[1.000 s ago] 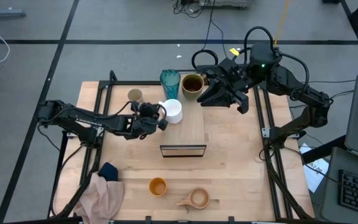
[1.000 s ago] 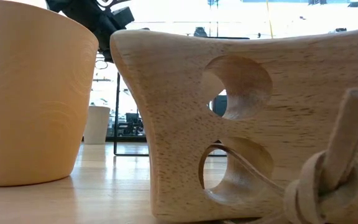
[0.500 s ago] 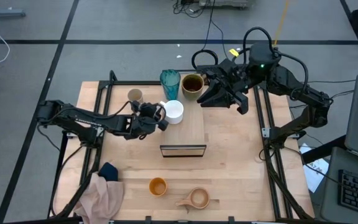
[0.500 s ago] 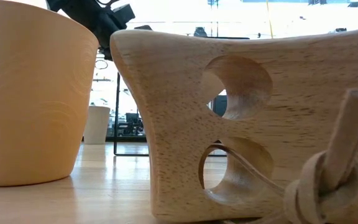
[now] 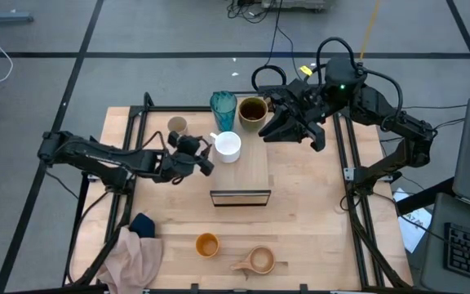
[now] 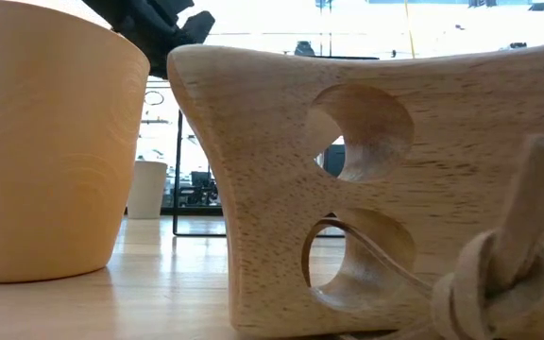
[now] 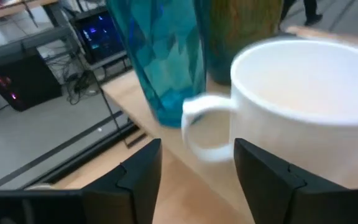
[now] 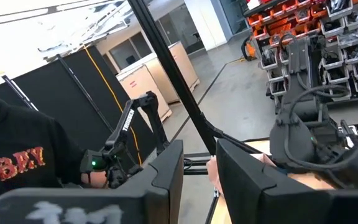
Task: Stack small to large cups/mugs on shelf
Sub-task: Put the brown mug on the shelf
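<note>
The shelf [image 5: 247,167] lies mid-table with its dark open end toward the near edge. On its top stand the teal tumbler [image 5: 223,106], the olive-brown mug [image 5: 253,110] and the white mug [image 5: 228,145]. My left gripper [image 5: 206,155] is open just left of the white mug. Its fingers [image 7: 138,180] flank the mug's handle [image 7: 199,129] a little short of it, touching nothing. My right gripper [image 5: 272,126] hovers raised beside the olive-brown mug, slightly open and holding nothing. The small beige cup [image 5: 177,125] stands on the table left of the shelf. The orange cup [image 5: 207,244] and the wooden handled cup [image 5: 259,260] stand near the front edge.
A pink and dark blue cloth [image 5: 133,249] lies at the front left corner. Black frame rails run along both table sides [image 5: 349,163]. In the low view the orange cup [image 6: 45,142] and the wooden cup's handle [image 6: 376,189] fill the foreground. A person shows in the right wrist view [image 8: 17,155].
My left gripper has opened, let go of the white mug's handle, and drawn back a little toward the table's left edge while rising slightly. The white mug stays upright on the shelf top where it was. My right arm has kept still.
</note>
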You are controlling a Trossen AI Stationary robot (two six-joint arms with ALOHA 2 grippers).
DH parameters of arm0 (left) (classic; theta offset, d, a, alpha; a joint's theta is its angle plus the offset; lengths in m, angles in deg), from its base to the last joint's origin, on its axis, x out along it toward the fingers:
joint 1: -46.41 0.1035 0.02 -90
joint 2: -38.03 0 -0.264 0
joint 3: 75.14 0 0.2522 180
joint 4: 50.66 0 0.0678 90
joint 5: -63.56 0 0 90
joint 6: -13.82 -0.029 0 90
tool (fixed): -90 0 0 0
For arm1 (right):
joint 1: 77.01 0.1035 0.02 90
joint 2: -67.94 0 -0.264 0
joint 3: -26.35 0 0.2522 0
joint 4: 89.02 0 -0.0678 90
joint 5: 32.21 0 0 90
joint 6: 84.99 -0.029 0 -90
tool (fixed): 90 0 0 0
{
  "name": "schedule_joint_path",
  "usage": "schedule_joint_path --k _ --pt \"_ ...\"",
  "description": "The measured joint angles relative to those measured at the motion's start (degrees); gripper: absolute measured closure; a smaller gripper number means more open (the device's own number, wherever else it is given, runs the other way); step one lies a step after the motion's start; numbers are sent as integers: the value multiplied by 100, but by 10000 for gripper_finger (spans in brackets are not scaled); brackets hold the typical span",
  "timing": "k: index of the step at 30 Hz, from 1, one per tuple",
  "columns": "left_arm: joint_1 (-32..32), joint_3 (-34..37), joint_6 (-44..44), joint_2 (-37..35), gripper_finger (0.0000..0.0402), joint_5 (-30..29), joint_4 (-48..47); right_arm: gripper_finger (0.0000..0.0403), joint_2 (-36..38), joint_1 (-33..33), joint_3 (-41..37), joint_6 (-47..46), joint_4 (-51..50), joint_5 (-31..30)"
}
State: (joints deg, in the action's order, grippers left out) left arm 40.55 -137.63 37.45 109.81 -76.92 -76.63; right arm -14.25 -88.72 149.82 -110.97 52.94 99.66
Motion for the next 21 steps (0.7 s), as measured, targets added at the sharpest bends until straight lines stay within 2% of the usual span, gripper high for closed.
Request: schedule_joint_path --k 8,14,21 --pt "-309 5 1008 -764 209 1104 -880 314 0 0 0 262 -64 -2" --pt "-574 0 1486 -1385 225 2402 -844 314 3 2 -55 677 -562 -160" --pt "-903 -2 2221 -1837 236 3923 -780 314 86 65 -1168 642 -307 -325"
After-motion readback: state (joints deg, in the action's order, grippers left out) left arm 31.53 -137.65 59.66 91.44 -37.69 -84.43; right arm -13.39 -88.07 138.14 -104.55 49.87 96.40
